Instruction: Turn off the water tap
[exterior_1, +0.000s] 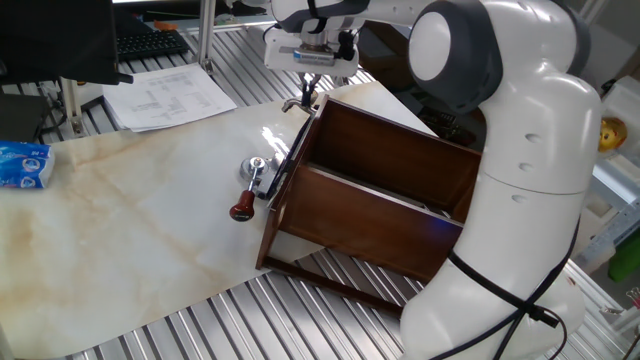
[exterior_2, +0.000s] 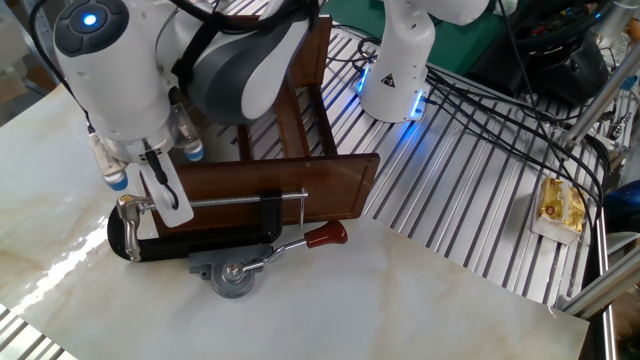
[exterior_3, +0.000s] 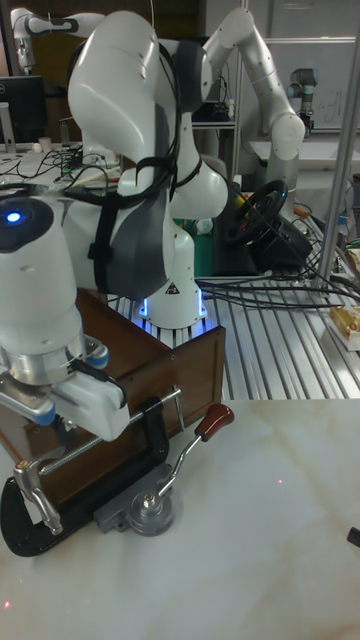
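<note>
The water tap (exterior_1: 295, 104) (exterior_2: 128, 206) (exterior_3: 30, 492) is a small silver piece with a curved lever. It is held at the end of a black C-clamp (exterior_2: 200, 245) (exterior_3: 25, 525) that lies along the front of the dark brown wooden box (exterior_1: 390, 200) (exterior_2: 260, 180). My gripper (exterior_1: 307, 92) (exterior_2: 165, 200) hangs just above and beside the tap, with its dark fingers (exterior_2: 172, 198) pointing down by the lever. The fingers are closed, but from these angles I cannot make out whether they touch the lever.
A chrome fitting with a dark red knob (exterior_1: 242, 208) (exterior_2: 325, 235) (exterior_3: 213, 420) lies on the marble top in front of the clamp. Papers (exterior_1: 170, 95) and a blue packet (exterior_1: 22, 165) lie at the far side. My own arm's base (exterior_2: 395, 70) and cables stand behind the box.
</note>
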